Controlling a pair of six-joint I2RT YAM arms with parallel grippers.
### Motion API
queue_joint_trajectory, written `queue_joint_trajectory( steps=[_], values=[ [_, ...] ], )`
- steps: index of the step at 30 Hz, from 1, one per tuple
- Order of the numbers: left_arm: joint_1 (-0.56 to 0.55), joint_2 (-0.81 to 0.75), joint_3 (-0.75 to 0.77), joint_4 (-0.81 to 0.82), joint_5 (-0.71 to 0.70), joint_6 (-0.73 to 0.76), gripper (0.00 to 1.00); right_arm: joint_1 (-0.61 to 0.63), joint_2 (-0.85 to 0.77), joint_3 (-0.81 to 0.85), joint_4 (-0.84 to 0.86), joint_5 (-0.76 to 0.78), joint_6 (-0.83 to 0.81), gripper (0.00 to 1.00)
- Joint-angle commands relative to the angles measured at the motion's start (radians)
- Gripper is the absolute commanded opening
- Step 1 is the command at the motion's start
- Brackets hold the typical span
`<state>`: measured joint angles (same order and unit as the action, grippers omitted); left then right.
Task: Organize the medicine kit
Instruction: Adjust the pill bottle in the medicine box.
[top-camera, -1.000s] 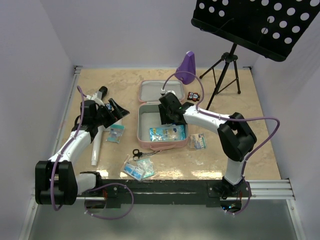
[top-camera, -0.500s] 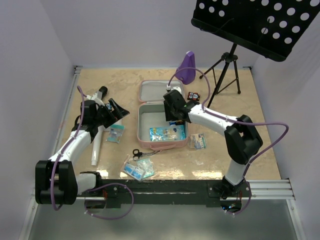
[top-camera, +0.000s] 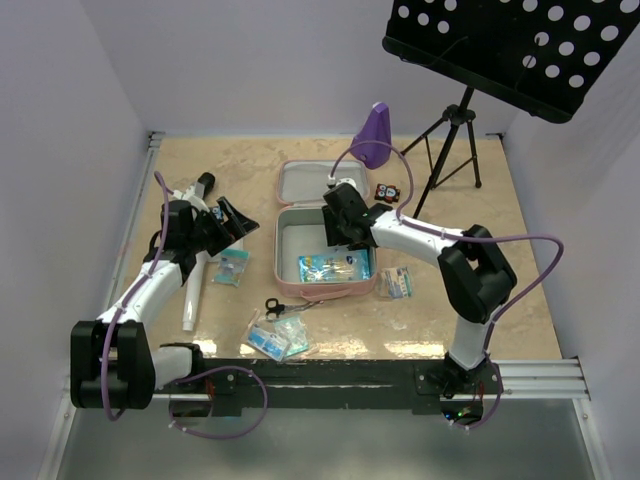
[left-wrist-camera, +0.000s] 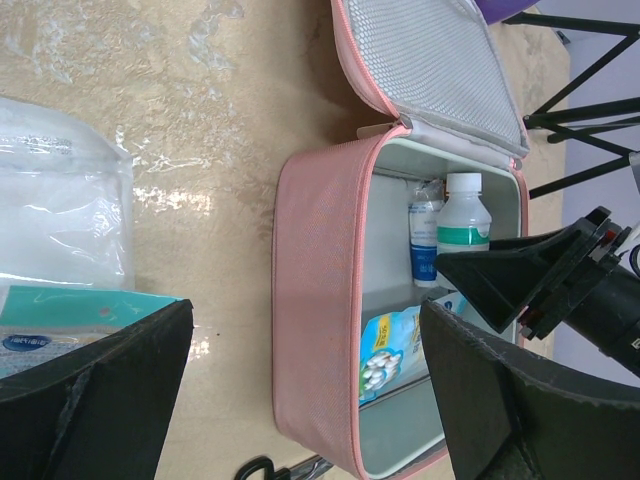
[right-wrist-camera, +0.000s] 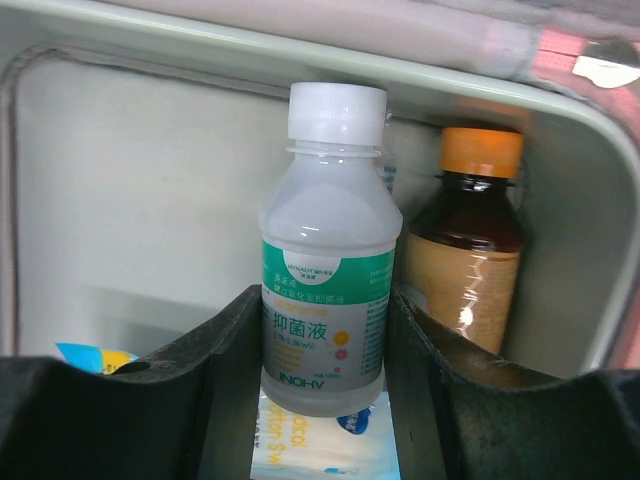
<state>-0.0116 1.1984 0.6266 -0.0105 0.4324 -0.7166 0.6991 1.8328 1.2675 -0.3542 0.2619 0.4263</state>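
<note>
The pink medicine kit (top-camera: 283, 250) lies open at the table's middle, lid (top-camera: 305, 184) folded back. My right gripper (top-camera: 342, 220) reaches into its far end and is shut on a white bottle (right-wrist-camera: 325, 290) with a green label, fingers (right-wrist-camera: 225, 340) pressed against both sides. A brown bottle (right-wrist-camera: 465, 270) with an orange cap stands right beside it against the kit wall (right-wrist-camera: 130, 200). A cotton-swab packet (top-camera: 333, 267) lies inside. My left gripper (top-camera: 228, 222) hangs open left of the kit, holding nothing; its wrist view shows the kit's pink side (left-wrist-camera: 315, 300) and the white bottle (left-wrist-camera: 460, 215).
Scissors (top-camera: 285, 307) and blue packets (top-camera: 278, 338) lie in front of the kit. A small packet (top-camera: 232, 265) and a white tube (top-camera: 192, 290) lie left, another packet (top-camera: 397, 282) right. A purple metronome-shaped object (top-camera: 373, 137) and a music stand tripod (top-camera: 450, 140) stand behind.
My right gripper shifted slightly toward the far right with the bottle, then came back to about where it was. The left arm has not moved.
</note>
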Motion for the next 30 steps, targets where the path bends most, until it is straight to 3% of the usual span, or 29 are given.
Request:
queue_joint_trajectory(
  steps=[1,7,11,21,30],
  values=[
    [0.001,-0.01,0.002,0.014,-0.004,0.016,1.0,-0.006,0.029,0.01,0.063,-0.101,-0.017,0.23],
    [0.001,0.0,0.001,0.017,-0.003,0.014,1.0,-0.004,0.048,0.029,0.087,-0.211,-0.024,0.23],
    [-0.001,-0.003,-0.001,0.018,-0.003,0.016,1.0,-0.004,-0.004,0.032,0.09,-0.207,-0.017,0.24],
    [0.001,0.001,-0.002,0.018,-0.006,0.016,1.0,-0.007,-0.099,0.052,-0.038,-0.006,-0.017,0.24],
    [0.001,0.001,0.001,0.02,-0.001,0.017,1.0,-0.013,-0.075,0.007,-0.054,0.068,0.006,0.24]
  ],
)
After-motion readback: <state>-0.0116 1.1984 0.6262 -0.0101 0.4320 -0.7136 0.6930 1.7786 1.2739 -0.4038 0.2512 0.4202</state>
